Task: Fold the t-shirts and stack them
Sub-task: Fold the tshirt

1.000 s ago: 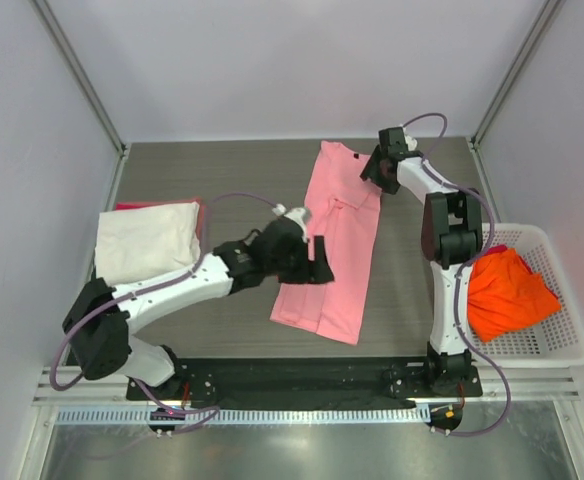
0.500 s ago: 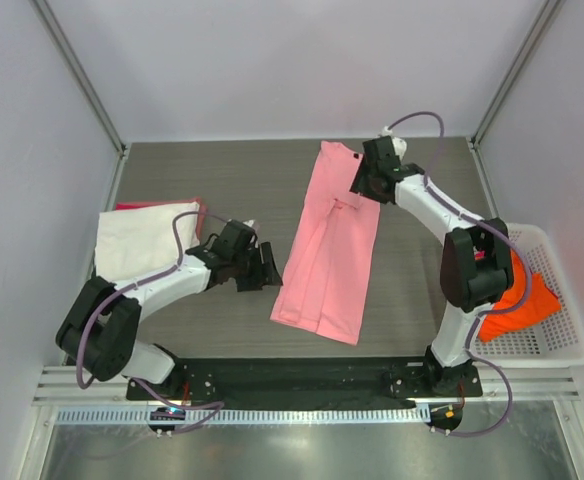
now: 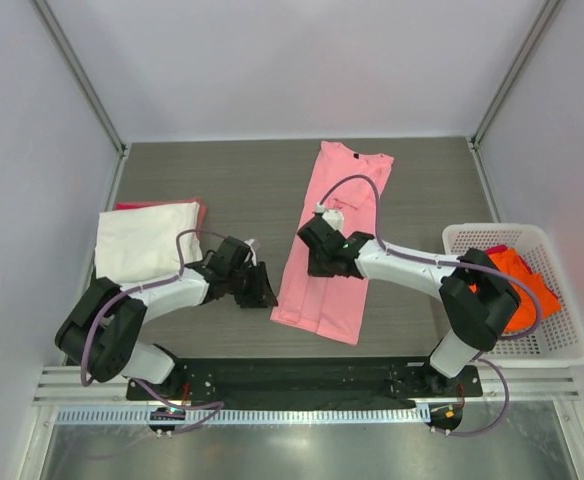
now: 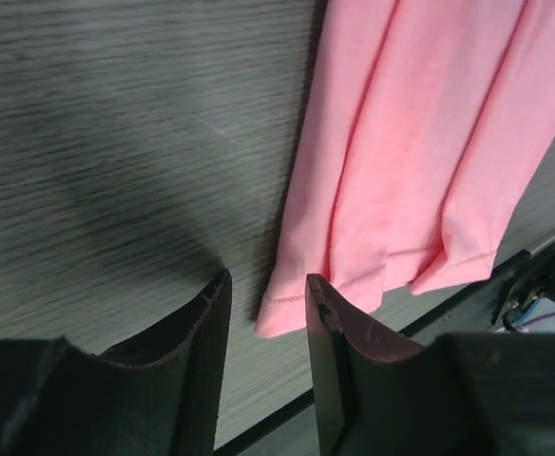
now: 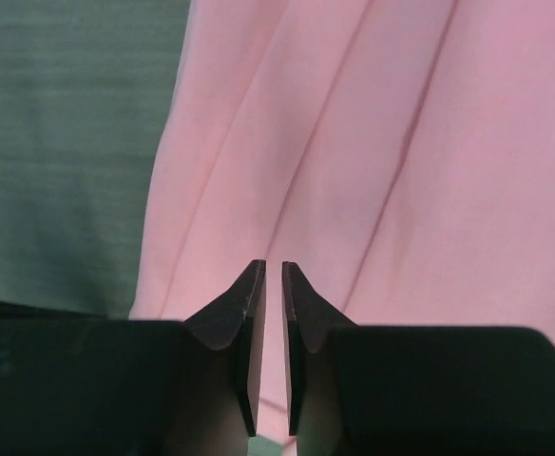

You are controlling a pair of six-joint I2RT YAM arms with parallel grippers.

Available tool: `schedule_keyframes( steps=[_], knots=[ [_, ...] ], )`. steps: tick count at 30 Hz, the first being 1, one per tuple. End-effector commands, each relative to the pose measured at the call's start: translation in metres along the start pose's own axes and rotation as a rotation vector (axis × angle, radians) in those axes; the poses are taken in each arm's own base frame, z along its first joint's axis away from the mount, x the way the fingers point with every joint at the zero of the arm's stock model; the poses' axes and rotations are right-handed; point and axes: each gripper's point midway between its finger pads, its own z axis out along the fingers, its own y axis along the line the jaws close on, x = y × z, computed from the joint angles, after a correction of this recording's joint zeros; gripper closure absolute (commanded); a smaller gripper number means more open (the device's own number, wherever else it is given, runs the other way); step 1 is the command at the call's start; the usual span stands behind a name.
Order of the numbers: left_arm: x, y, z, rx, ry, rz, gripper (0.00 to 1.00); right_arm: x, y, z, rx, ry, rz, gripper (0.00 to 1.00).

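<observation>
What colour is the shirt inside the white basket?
The shirt is bright orange, seen best in the top view.

The left arm lay low, reaching right, its left gripper fingers parted; the right arm stretched leftward, elbow bent, right gripper fingers nearly touching.

From above, I see only a thin edge of the red shirt; the cream shirt covers the rest. My right arm hides part of the orange shirt. Both wrist views cut the pink shirt off at their top and right edges. The right gripper blocks its lower part in its own view.
</observation>
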Motion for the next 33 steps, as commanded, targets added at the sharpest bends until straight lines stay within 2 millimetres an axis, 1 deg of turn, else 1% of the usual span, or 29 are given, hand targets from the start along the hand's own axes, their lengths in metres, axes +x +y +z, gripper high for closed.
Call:
schedule_keyframes(
  steps=[1,2,3,5,7,8,9,10,11,12,13,14,15,16,17,19,20,22,23,24,26,27,30,31,32,33],
  knots=[
    [0.006,-0.008,-0.001,0.069,0.015,0.022,0.61,-0.005,0.019,-0.015,-0.044,-0.086,0.085,0.82],
    [0.009,-0.007,0.000,0.071,0.023,0.020,0.61,-0.001,0.022,-0.016,-0.047,-0.088,0.081,0.82],
    [0.011,-0.006,0.002,0.075,0.035,0.017,0.61,0.007,0.027,-0.018,-0.055,-0.082,0.065,0.82],
    [0.016,-0.005,0.004,0.088,0.051,0.019,0.61,0.014,0.032,-0.019,-0.058,-0.077,0.064,0.83],
    [0.019,0.000,0.007,0.074,0.060,0.020,0.65,0.022,0.038,-0.020,-0.067,-0.071,0.061,0.82],
    [0.022,0.004,0.008,0.064,0.062,0.019,0.68,0.025,0.040,-0.021,-0.069,-0.071,0.060,0.83],
    [0.023,0.006,0.008,0.058,0.061,0.021,0.75,0.027,0.042,-0.022,-0.073,-0.071,0.058,0.83],
    [0.023,0.007,0.008,0.060,0.059,0.025,0.79,0.034,0.050,-0.025,-0.088,-0.066,0.041,0.83],
    [0.026,0.009,0.008,0.061,0.063,0.025,0.87,0.036,0.054,-0.027,-0.097,-0.067,0.041,0.83],
    [0.026,0.008,0.009,0.071,0.059,0.029,0.91,0.037,0.060,-0.029,-0.106,-0.067,0.037,0.82],
    [0.027,0.008,0.009,0.079,0.061,0.033,0.94,0.044,0.067,-0.033,-0.122,-0.060,0.025,0.81],
    [0.032,0.008,0.009,0.091,0.078,0.033,0.97,0.049,0.072,-0.033,-0.130,-0.052,0.022,0.80],
    [0.033,0.007,0.009,0.102,0.082,0.032,1.00,0.050,0.077,-0.036,-0.138,-0.052,0.022,0.78],
    [0.031,0.002,0.010,0.129,0.070,0.037,1.00,0.058,0.084,-0.040,-0.153,-0.050,0.003,0.77],
    [0.034,-0.002,0.010,0.156,0.077,0.040,1.00,0.061,0.087,-0.042,-0.157,-0.050,0.012,0.76],
    [0.036,-0.006,0.010,0.194,0.054,0.051,1.00,0.069,0.089,-0.043,-0.155,-0.047,0.003,0.76],
    [0.038,-0.008,0.010,0.203,0.046,0.043,1.00,0.077,0.091,-0.046,-0.159,-0.041,-0.007,0.75],
    [0.044,-0.005,0.010,0.215,0.031,0.039,1.00,0.087,0.088,-0.048,-0.147,-0.040,-0.006,0.71],
    [0.046,-0.007,0.008,0.229,0.021,0.035,1.00,0.097,0.089,-0.050,-0.152,-0.029,-0.022,0.69],
    [0.048,-0.004,0.007,0.227,0.011,0.038,1.00,0.102,0.087,-0.049,-0.143,-0.020,-0.025,0.66],
    [0.049,-0.007,0.004,0.237,0.002,0.047,1.00,0.112,0.086,-0.050,-0.132,-0.020,-0.046,0.64],
    [0.050,-0.004,0.003,0.226,0.000,0.045,1.00,0.115,0.085,-0.046,-0.117,-0.017,-0.050,0.63],
    [0.049,-0.006,-0.001,0.229,-0.005,0.053,1.00,0.120,0.087,-0.043,-0.098,-0.016,-0.069,0.63],
    [0.049,-0.008,-0.002,0.232,-0.005,0.053,1.00,0.123,0.086,-0.038,-0.080,-0.012,-0.076,0.63],
    [0.049,-0.008,-0.002,0.232,-0.006,0.055,1.00,0.124,0.083,-0.037,-0.058,-0.014,-0.088,0.63],
    [0.050,-0.008,-0.002,0.230,-0.001,0.061,1.00,0.123,0.086,-0.038,-0.052,-0.018,-0.093,0.63]
  ],
)
